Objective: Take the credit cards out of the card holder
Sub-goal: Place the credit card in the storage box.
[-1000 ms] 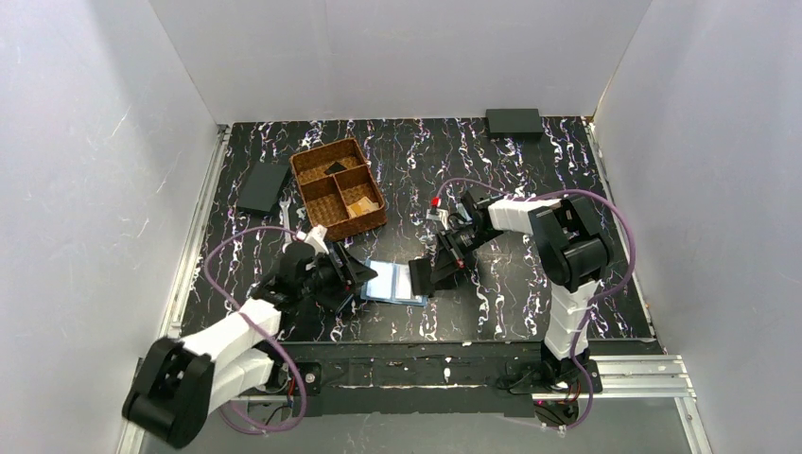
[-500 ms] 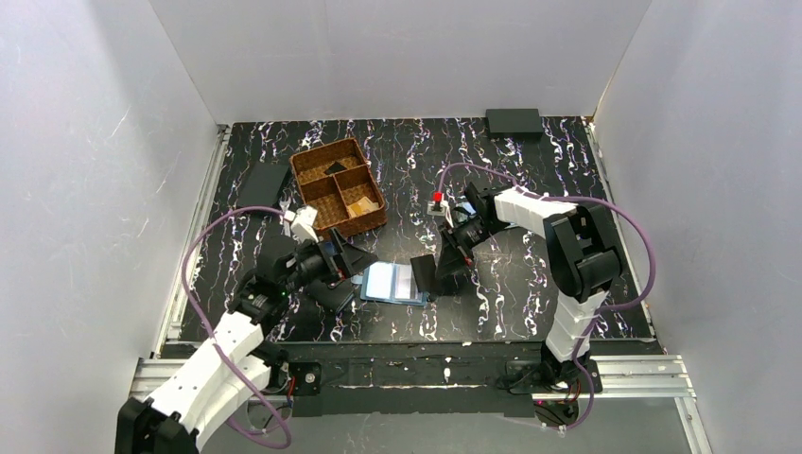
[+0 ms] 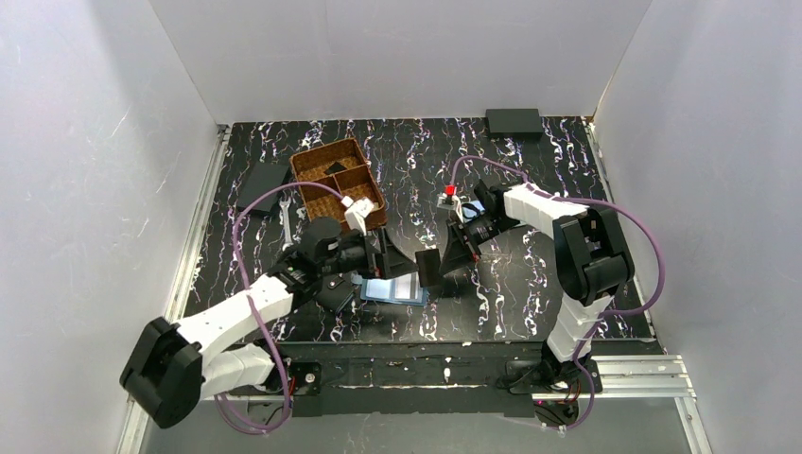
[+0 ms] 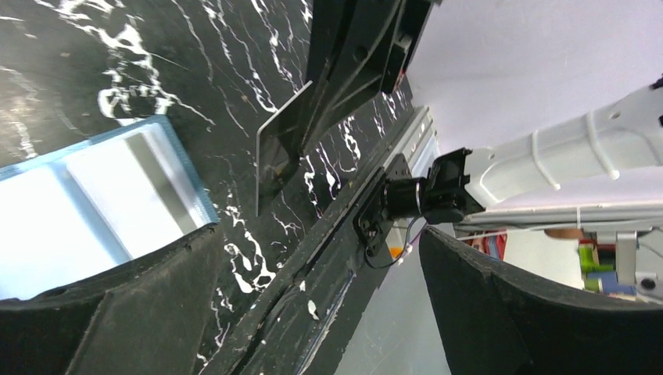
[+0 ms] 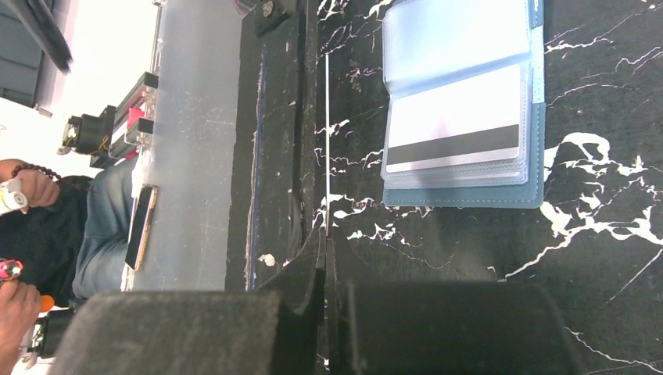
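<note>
- The card holder (image 3: 394,289) lies open, pockets up, on the counter (image 3: 530,303), close to the counter's near edge at 6 o'clock.
- My right gripper (image 3: 443,263) is pinched closed on one credit card (image 3: 427,268). The card stands on edge just off the holder's 2 o'clock corner, apart from the pockets.
- My left gripper (image 3: 364,272) is spread wide by the holder's 12 o'clock side, with nothing in it.
- A second card (image 5: 453,129), white with a dark stripe, sits in a clear pocket.
- Room to move: there is bare counter from 3 to 5 o'clock of the holder. A woven basket (image 3: 338,186) crowds in at 11 o'clock, just behind my left wrist. A flat black case (image 3: 262,186) is at 10 o'clock and a black box (image 3: 514,121) is at the far 1 o'clock corner. White walls close three sides.
- Hard to make out: my left gripper covers part of the holder's far edge from above. My right wrist sees the held card only as a thin line, so its markings are unreadable. I cannot tell whether its lower edge touches the counter.
</note>
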Motion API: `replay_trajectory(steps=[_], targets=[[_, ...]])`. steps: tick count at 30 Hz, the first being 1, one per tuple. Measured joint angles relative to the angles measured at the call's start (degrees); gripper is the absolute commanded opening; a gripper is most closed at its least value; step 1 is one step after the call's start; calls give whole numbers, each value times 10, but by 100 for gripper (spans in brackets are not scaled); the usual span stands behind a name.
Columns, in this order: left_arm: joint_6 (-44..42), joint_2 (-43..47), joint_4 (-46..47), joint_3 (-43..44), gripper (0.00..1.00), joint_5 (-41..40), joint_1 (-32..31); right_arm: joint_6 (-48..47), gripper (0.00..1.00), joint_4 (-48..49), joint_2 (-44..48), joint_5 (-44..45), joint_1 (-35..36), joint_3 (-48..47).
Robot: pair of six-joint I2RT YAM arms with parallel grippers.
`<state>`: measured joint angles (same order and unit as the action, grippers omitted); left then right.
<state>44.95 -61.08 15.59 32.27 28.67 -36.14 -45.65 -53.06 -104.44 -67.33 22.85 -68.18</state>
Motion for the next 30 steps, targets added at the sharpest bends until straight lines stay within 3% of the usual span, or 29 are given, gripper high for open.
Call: replay_trajectory(steps=[12,19,23,30], targets=[[18,-148,83,21,58,-17,-41,-17,1,-16,1,-20,-8,-1],[36,-181,129,23,28,-2,-52,-23,1,-25,1,-24,-10,-4],[40,-189,144,23,0,6,-52,-24,1,-26,1,-25,-12,-4],[41,-204,168,23,0,23,-52,-24,1,-36,1,-19,-18,-4]])
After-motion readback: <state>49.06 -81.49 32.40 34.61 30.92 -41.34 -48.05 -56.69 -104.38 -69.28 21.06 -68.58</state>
